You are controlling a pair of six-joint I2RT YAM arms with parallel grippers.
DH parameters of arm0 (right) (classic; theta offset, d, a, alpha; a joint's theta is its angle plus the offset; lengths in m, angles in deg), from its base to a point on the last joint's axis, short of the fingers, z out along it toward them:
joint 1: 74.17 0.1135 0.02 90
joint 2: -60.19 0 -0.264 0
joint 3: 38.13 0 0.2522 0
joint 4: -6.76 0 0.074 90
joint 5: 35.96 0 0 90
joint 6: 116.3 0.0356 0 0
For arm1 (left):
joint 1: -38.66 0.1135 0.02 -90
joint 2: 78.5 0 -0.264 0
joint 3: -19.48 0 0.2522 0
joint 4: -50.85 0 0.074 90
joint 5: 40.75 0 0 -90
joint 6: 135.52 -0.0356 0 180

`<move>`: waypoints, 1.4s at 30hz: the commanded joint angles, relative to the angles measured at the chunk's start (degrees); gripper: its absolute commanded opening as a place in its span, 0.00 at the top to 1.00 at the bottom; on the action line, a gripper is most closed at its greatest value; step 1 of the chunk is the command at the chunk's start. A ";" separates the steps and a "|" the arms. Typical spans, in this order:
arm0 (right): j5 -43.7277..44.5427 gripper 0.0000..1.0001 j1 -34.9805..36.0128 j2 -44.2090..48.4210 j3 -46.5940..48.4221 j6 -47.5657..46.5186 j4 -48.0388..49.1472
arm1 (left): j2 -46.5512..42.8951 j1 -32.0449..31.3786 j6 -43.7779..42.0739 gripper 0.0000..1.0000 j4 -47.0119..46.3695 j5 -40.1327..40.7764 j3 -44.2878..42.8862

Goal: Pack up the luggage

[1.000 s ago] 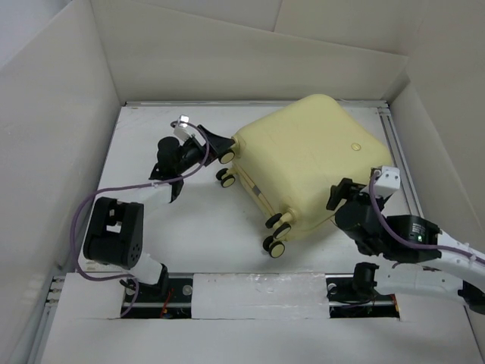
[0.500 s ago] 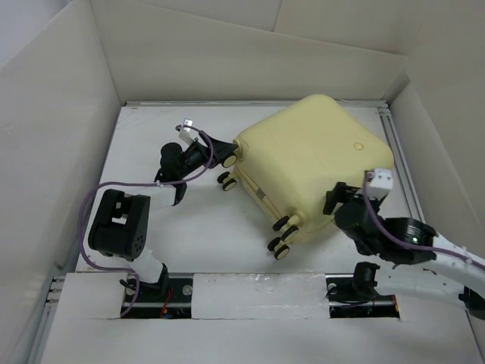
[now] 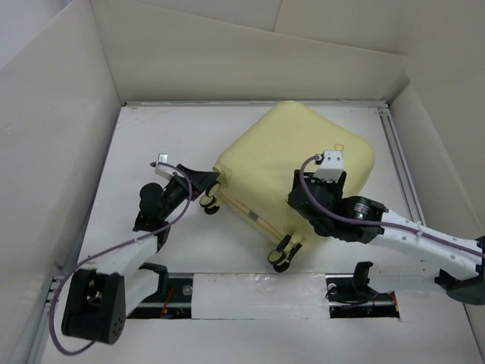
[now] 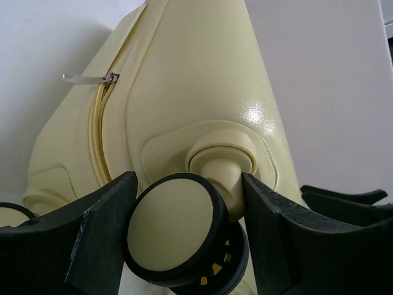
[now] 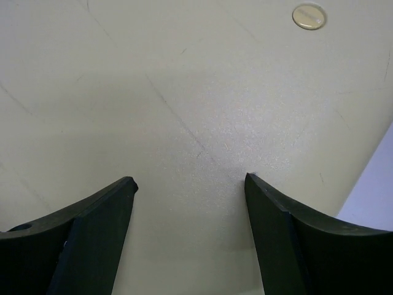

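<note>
Lying closed on the table (image 3: 151,144), luggage (image 3: 292,155) | left gripper (image 4: 184,230) pinches its near-left caster wheel (image 4: 175,236) | right gripper (image 5: 190,203) spread wide above shell, near logo (image 5: 308,16) | since earlier: case swung leftward, right arm moved onto its top

A white worktop (image 3: 144,129) sits boxed in by tall white panel walls (image 3: 227,53) on its left, far and right sides, with a metal rail (image 3: 400,159) along its right edge and a white strip (image 3: 258,292) across its near edge
</note>
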 commanded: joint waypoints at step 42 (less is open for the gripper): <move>-62.04 0.66 -42.16 -1.10 -7.82 -25.90 52.66 | -21.05 -0.49 -4.45 1.00 5.63 -4.12 3.66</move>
